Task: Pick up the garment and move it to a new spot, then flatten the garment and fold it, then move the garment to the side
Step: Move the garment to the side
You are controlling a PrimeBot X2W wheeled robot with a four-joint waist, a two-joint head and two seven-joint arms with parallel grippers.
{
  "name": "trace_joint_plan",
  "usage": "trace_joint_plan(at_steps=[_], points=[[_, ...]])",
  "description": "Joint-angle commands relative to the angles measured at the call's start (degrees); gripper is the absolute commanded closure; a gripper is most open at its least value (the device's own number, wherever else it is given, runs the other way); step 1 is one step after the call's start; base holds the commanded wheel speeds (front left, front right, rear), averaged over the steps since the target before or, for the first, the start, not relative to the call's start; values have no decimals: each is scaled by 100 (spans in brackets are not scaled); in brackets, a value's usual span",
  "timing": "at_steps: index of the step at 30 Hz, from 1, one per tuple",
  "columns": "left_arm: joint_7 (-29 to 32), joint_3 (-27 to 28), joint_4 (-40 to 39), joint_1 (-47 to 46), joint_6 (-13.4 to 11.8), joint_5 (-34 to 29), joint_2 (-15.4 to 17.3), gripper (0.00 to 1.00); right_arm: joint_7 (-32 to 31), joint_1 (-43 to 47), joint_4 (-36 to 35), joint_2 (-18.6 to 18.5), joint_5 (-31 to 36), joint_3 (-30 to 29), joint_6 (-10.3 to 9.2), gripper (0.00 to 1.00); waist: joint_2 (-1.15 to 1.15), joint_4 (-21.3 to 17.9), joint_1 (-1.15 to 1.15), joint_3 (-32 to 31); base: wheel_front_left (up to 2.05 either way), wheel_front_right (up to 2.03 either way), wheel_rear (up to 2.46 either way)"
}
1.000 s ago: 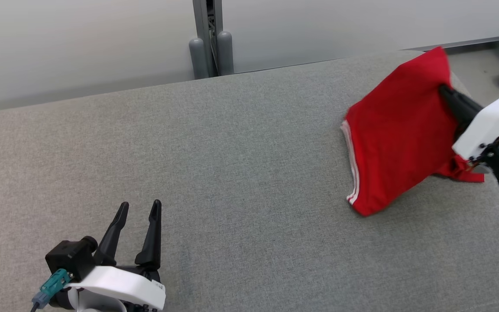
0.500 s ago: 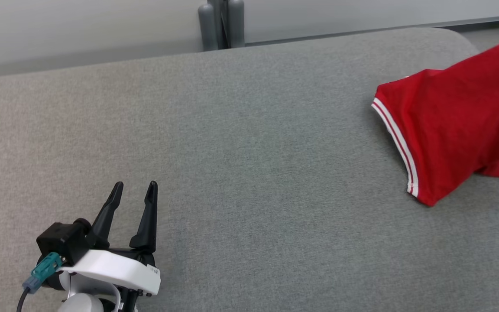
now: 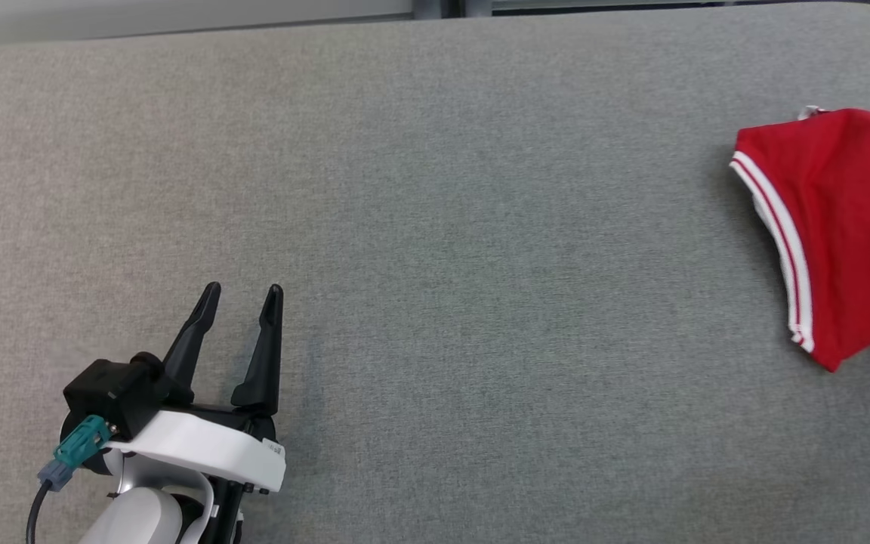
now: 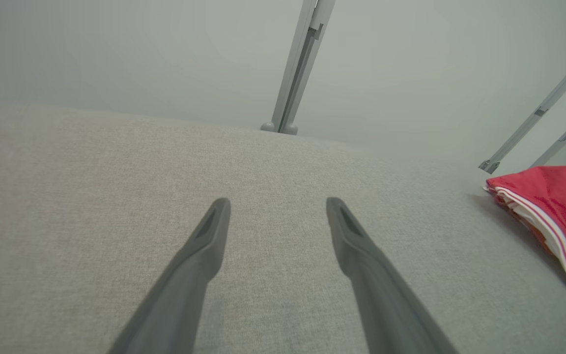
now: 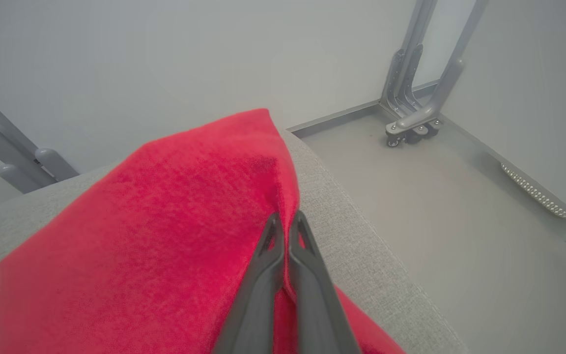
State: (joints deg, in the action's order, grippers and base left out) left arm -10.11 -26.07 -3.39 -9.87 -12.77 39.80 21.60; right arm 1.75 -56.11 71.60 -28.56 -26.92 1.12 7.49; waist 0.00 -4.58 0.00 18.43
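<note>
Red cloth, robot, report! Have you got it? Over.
Left gripper open, idle over cushion. Right gripper shut on cloth edge. Cloth raised at cushion's right end. Nothing in the way.

head camera tipped down: wall [image 3: 103, 15] shrunk to thin strip at top edge. red garment [image 3: 850, 227], pinched in right gripper [image 5: 285, 221], carried further right, now cut by view's right edge.
</note>
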Motion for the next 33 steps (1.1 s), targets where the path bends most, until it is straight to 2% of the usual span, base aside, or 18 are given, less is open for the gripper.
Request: trace_joint_plan(at_steps=[1, 3, 4, 5, 6, 7, 8, 15, 21, 25, 29, 33], points=[[12, -15, -36, -114, -23, -46, 23, 0, 106, -92, 120, -147, 261, -56, 0, 91, 0, 118, 0, 132, 0, 0, 0], [28, -24, -59, -150, -36, -55, 29, 0, 124, -110, 179, -214, 451, -149, 0, 81, 0, 160, 0, 190, 0, 0, 0], [24, -25, -65, -158, -33, -65, 34, 0, 100, -108, 196, -238, 538, -202, 0, 70, 0, 176, 0, 216, 0, 0, 0], [26, -28, -73, -163, -41, -74, 39, 0, 47, -88, 207, -269, 616, -252, 0, 56, 0, 191, 0, 242, 0, 0, 0], [30, -32, -79, -171, -49, -78, 42, 0, 40, -69, 212, -287, 700, -316, 0, 21, 0, 202, 0, 261, 0, 0, 0], [30, -32, -79, -171, -49, -78, 42, 0, 40, -69, 212, -287, 700, -316, 0, 21, 0, 202, 0, 261, 0, 0, 0], [28, -33, -81, -175, -54, -84, 46, 0, 42, -51, 216, -289, 797, -385, 0, 0, 0, 207, 0, 270, 0, 0, 0], [-10, -61, -52, -129, -30, -43, 9, 0, 21, 63, 219, -255, 1347, -838, 0, 0, 0, 153, 0, 184, 0, 0, 0], [-91, -123, 7, -89, 105, 34, -61, 0, 195, -103, 200, 97, 1677, -786, 0, 0, 0, -11, 0, -82, 0, 0, 0], [-162, -156, 40, -38, 212, 70, -97, 0, 421, -70, 13, 402, 1546, -639, 0, 0, 0, -103, 0, -300, 0, 0, 0], [-206, -137, 141, 11, 144, 52, -97, 0, 635, 143, -351, 635, 1254, -327, 0, 0, 0, -167, 0, -531, 0, 0, 0], [-312, -17, 222, 109, 72, 43, -136, 0, 819, 494, -881, 714, 832, 52, 0, 0, 0, -189, 0, -773, 0, 0, 0]])
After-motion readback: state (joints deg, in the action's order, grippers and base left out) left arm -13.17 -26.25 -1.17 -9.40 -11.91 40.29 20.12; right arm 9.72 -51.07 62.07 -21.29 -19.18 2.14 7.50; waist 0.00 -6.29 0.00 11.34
